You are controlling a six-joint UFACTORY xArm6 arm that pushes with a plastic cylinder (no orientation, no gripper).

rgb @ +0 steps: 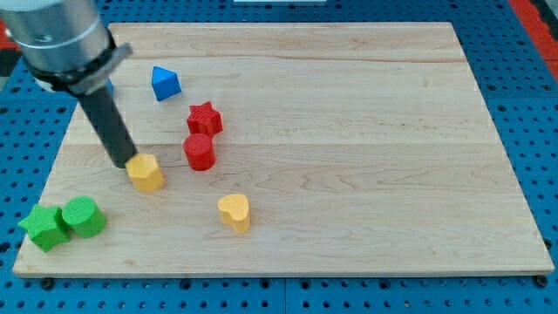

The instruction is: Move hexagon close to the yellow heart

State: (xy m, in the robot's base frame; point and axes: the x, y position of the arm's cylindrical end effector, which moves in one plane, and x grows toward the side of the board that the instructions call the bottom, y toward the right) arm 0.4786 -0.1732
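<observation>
Tip (125, 164) touching yellow hexagon (146, 173) at its upper-left edge, w/ yellow heart (234, 212) to lower right, apart.

Blue block (109, 87) mostly hidden behind rod; arm cut off at top-left.

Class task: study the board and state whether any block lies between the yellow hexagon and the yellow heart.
No block does. My tip touches the yellow hexagon; bare board separates it from the yellow heart.
</observation>
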